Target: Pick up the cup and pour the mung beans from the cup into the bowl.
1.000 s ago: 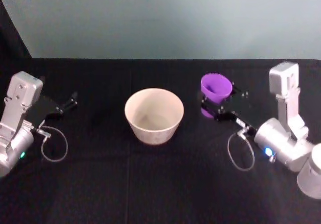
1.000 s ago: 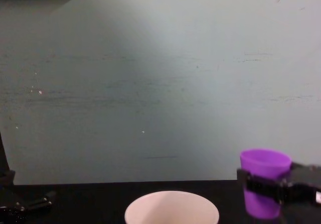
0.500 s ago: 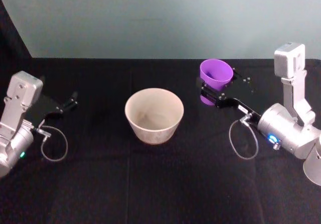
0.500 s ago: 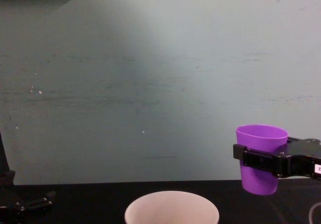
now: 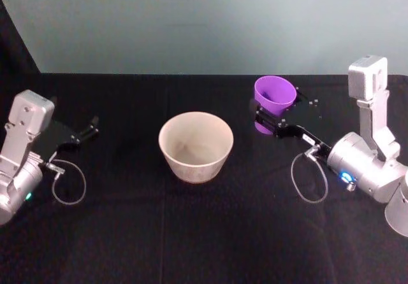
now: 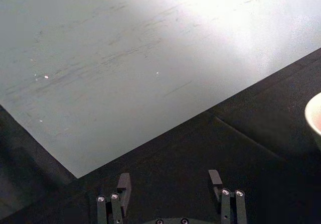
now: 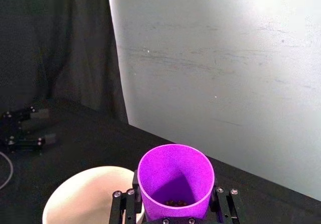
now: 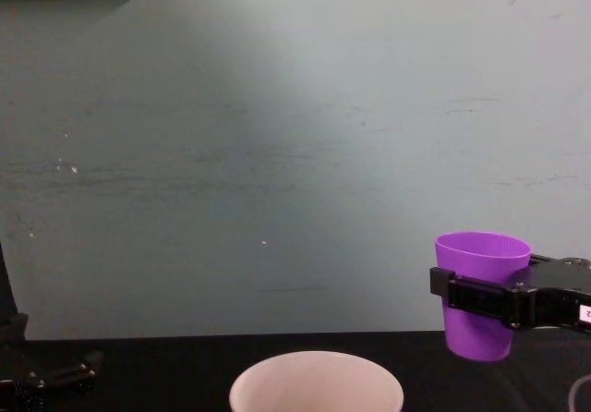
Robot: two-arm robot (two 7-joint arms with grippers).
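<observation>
While the jaws of the right gripper (image 5: 280, 113) are clamped on either side of the one purple cup (image 5: 275, 95), the cup stands upright and clear of the table (image 5: 191, 233). In the chest view its base is about level with the bowl's rim. A few small dark mung beans (image 7: 174, 202) lie at its bottom; their number cannot be told. The cup hangs over the right half of the table, nearer the far edge than the near one. The single white bowl (image 5: 194, 163) sits near the table's middle, just beside the cup and apart from it, with its mouth open upward. By the left edge the left gripper (image 5: 88, 130) rests low over the table, its jaws apart and holding nothing, well away from the bowl.
</observation>
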